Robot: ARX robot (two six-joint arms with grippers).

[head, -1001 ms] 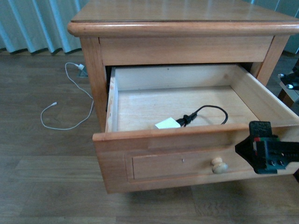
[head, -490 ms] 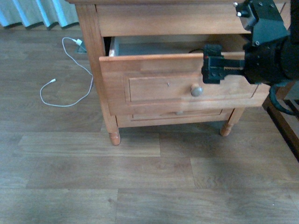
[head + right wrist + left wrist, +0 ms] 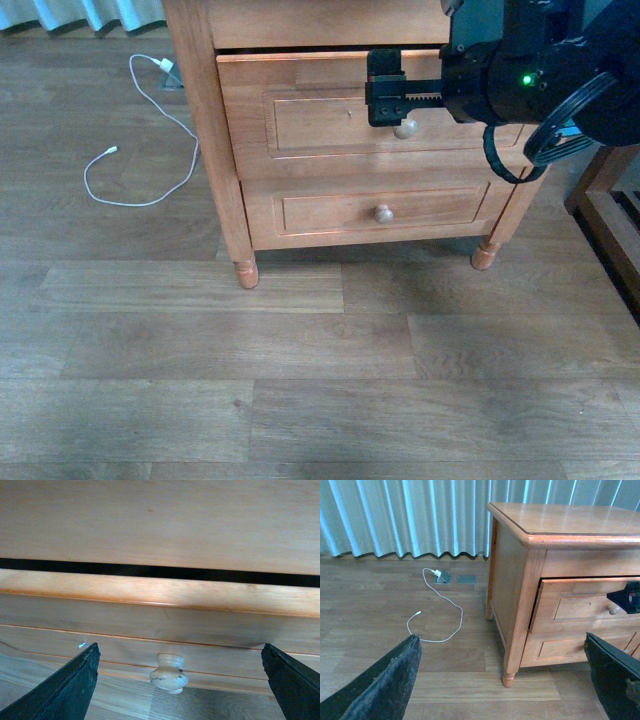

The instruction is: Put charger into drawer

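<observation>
The drawer (image 3: 340, 110) is seen nearly shut, only a narrow dark gap left under the nightstand (image 3: 555, 525) top. The charger is not visible. The right gripper (image 3: 385, 88) is held at the drawer front just above the knob (image 3: 405, 129), fingers spread. Left fingers (image 3: 385, 685) are released, well apart from the nightstand.

The drawer (image 3: 330, 110) is smooth light-brown wood with a faint satin sheen and a pale turned-wood knob (image 3: 405, 128), above a matt wood-plank floor (image 3: 300, 390), while the fingers (image 3: 65, 690) look rough matt black.
</observation>
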